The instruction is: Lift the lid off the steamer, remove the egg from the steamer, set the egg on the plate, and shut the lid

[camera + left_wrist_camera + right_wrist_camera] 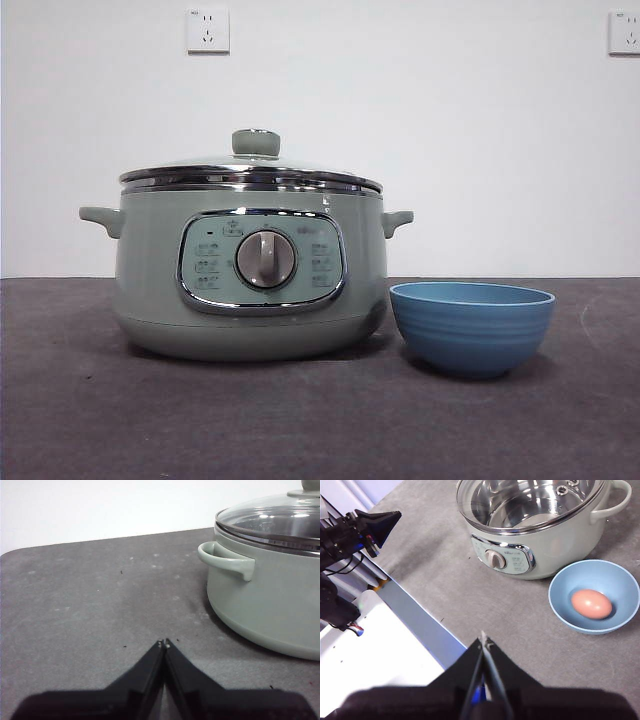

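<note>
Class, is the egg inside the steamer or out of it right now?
Out. The egg lies in the blue plate beside the steamer, whose lid sits closed on top.

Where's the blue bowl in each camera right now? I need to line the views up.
Front view: the blue bowl stands on the table right of the steamer, close beside it.
Left wrist view: not in the picture.
Right wrist view: the bowl sits near the steamer's control panel, with the egg inside.
Shared landmark: the steamer appears in all three views.
</note>
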`<state>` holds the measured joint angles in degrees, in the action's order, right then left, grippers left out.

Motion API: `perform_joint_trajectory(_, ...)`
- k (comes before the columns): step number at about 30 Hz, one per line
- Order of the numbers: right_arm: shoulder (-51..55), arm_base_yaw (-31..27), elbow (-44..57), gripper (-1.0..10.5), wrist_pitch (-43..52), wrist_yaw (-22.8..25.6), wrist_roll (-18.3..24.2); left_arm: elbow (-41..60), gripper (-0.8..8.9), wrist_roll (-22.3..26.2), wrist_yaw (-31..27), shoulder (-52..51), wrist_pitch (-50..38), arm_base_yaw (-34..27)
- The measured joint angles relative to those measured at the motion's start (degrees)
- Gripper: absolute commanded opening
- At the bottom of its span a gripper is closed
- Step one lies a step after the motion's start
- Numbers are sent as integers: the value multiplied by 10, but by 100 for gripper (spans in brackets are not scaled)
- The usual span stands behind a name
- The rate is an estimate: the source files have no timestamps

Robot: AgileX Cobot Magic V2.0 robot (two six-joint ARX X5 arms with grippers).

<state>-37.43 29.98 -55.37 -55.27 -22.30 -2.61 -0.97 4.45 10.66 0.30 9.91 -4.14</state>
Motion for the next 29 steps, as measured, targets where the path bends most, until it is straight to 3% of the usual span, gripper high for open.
perform_joint_trajectory(17, 0, 0, 0, 0, 0, 0, 0, 0, -3, 0, 0, 0, 0, -2)
perform_joint_trajectory(20, 0, 0, 0, 1, 7, 33, 14, 0, -3, 0, 0, 0, 0, -2)
perform_joint_trajectory(25, 12, -3, 0, 1, 6, 126, 43, 0, -3, 0, 0, 0, 0, -2)
perform_joint_trajectory(29, 50, -49, 0, 1, 5, 137, 51, 0, -3, 0, 0, 0, 0, -2)
